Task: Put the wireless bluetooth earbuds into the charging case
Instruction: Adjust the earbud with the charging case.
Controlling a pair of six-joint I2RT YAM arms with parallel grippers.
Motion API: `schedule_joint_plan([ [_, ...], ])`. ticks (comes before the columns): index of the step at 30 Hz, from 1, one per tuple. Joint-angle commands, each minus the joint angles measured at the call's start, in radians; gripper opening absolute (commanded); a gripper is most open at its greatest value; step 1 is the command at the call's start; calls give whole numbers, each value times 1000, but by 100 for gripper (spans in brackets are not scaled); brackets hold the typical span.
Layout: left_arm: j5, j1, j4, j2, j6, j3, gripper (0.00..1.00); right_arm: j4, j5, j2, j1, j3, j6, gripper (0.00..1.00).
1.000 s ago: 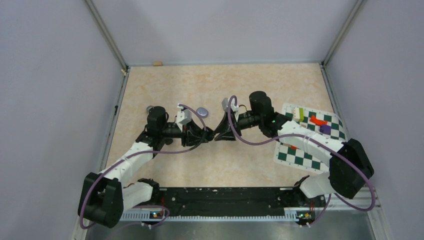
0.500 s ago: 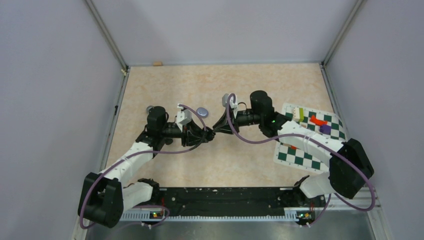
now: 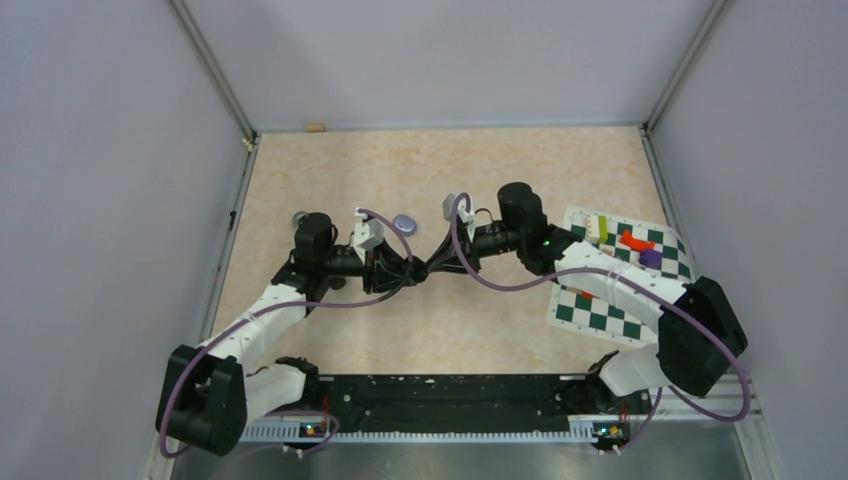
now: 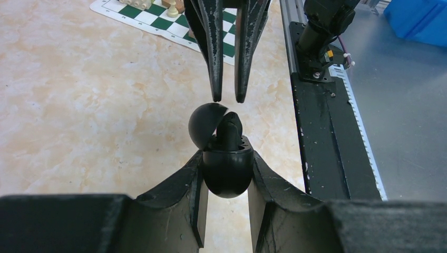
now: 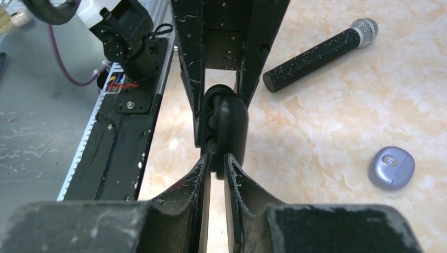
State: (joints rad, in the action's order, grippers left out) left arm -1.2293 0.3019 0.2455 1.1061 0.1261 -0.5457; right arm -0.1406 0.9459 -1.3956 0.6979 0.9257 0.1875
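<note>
One case [image 4: 226, 179] is clamped steady by the left end effector [image 4: 224, 155]; the right end effector [image 4: 228, 99], narrowly parted, empty, is poised over the earbud [image 4: 230, 126].

No word, number or brand can be read anywhere in these views. The small pale purple oval case [image 5: 391, 167], lying on the marbled beige surface [image 5: 327, 132] at about four o'clock in the right wrist view, carries a tiny dark mark on its lid, too blurred to make out as letters.
</note>
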Motion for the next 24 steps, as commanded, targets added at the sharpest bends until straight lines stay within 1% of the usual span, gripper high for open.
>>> schedule_joint_plan([
  [1,-10,3,23,-12,12,-14,0,50,44,63,14,52,82,15],
  [11,-9,3,23,-18,9,-14,0,52,101,42,14,48,81,10],
  [15,-7,3,22,-17,9,-13,0,48,93,20,14,48,78,8],
  [19,-9,3,23,-16,12,-14,0,6,73,-2,15,38,41,1],
  [24,-10,3,22,-16,11,-15,0,-10,67,-21,19,37,27,0],
])
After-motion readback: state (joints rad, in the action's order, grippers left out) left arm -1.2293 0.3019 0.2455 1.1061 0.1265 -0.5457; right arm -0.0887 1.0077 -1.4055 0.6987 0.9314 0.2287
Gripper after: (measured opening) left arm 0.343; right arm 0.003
